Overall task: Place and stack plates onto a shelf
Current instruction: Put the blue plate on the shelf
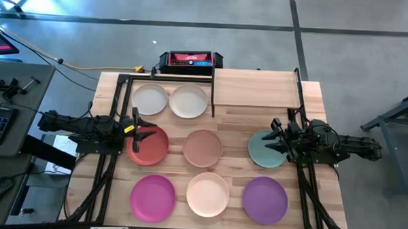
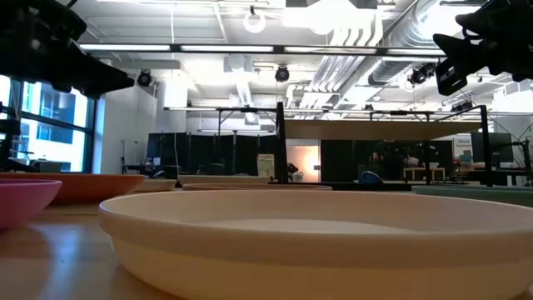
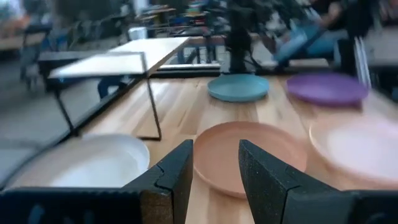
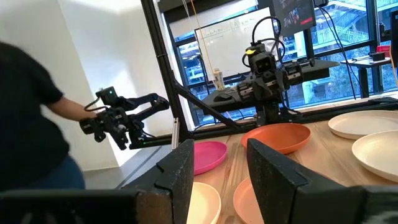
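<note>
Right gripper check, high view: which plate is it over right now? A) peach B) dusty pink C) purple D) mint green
D: in the high view the right gripper hangs open over the right edge of the mint green plate, with the purple plate nearer the table's front edge and uncovered.

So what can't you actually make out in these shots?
- Coral red plate: the left gripper covers its edge from above, so contact is unclear.
- Mint green plate: partly under the right gripper.
- Low view: the peach plate fills the front, partly hiding some others.
- Shelf: its underside can't be seen from above.
</note>
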